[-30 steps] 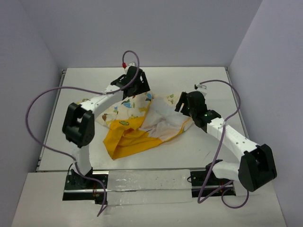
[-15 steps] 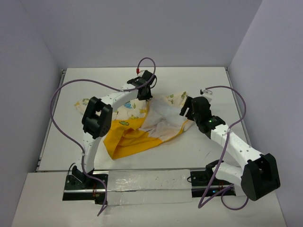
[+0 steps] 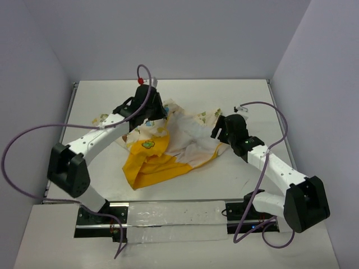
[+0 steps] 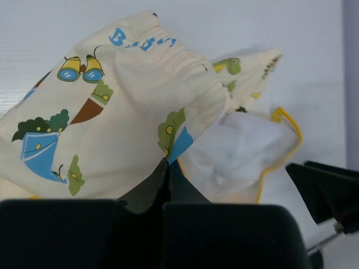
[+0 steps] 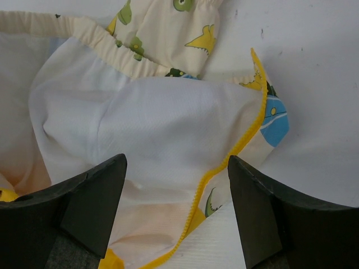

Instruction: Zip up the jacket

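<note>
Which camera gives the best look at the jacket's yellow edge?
Right wrist: the yellow edge runs close and sharp across the frame. The left wrist shows only a short curve far off; the top view shows it tiny.

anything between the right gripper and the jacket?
Nothing visible. The right gripper hangs open directly over the jacket, its white lining and yellow-piped edge between the fingers. The left gripper is shut on cream fabric.
</note>
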Controlling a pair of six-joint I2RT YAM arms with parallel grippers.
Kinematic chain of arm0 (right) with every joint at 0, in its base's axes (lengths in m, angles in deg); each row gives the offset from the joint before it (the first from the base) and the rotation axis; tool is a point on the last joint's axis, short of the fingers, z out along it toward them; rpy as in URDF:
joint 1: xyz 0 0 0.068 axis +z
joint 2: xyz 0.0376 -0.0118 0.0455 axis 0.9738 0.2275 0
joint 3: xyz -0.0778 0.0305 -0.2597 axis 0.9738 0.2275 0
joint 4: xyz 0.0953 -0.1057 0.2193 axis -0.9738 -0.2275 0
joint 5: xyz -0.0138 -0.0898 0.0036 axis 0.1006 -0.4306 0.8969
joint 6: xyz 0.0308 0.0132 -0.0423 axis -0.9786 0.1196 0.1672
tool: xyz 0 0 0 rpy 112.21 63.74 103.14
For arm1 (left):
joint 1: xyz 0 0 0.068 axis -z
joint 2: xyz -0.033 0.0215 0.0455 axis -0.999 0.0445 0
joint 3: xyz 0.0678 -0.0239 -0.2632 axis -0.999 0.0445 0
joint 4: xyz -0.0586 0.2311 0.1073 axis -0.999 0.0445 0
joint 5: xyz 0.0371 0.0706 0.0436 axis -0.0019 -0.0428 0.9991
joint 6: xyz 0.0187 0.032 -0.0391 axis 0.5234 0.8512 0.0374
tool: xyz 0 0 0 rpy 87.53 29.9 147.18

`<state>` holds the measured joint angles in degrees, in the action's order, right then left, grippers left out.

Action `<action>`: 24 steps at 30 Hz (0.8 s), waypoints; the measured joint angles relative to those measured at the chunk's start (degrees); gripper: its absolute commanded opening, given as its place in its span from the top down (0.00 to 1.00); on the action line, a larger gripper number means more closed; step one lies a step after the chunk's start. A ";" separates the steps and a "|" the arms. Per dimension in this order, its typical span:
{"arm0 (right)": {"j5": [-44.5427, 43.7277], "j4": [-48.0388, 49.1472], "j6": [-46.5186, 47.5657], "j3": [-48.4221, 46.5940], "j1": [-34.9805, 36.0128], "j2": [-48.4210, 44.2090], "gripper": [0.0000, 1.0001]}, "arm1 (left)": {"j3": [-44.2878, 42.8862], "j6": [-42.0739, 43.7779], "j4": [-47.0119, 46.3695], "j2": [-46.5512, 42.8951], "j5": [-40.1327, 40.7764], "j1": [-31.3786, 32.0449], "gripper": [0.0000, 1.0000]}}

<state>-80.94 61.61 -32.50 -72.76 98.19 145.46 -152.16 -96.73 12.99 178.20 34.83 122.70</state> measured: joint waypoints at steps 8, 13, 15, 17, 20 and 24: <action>6.15 2.91 0.96 0.06 0.01 -0.26 0.20 | 22.01 -7.28 -20.90 -11.43 -19.17 -2.50 1.00; 20.02 11.15 3.42 0.46 0.07 -1.98 0.16 | 31.70 -15.67 -37.30 -7.18 -31.61 -2.61 1.00; 25.01 14.48 4.15 0.45 0.31 -1.73 0.13 | 33.03 -17.54 -39.71 -6.26 -34.02 -2.61 1.00; 28.61 17.42 4.32 0.38 0.44 -0.56 0.13 | 33.09 -18.45 -41.75 -6.29 -35.51 -2.63 1.00; 32.88 21.64 3.83 -0.02 0.50 2.98 0.13 | 32.50 -18.82 -44.16 -6.77 -37.11 -2.63 1.00; 38.22 27.23 1.73 -0.13 0.52 8.34 0.13 | 31.57 -18.86 -44.96 -7.28 -37.85 -2.63 1.00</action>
<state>-42.73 88.84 -30.77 -72.90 98.72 153.80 -120.59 -115.59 -31.97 170.92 -3.02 120.07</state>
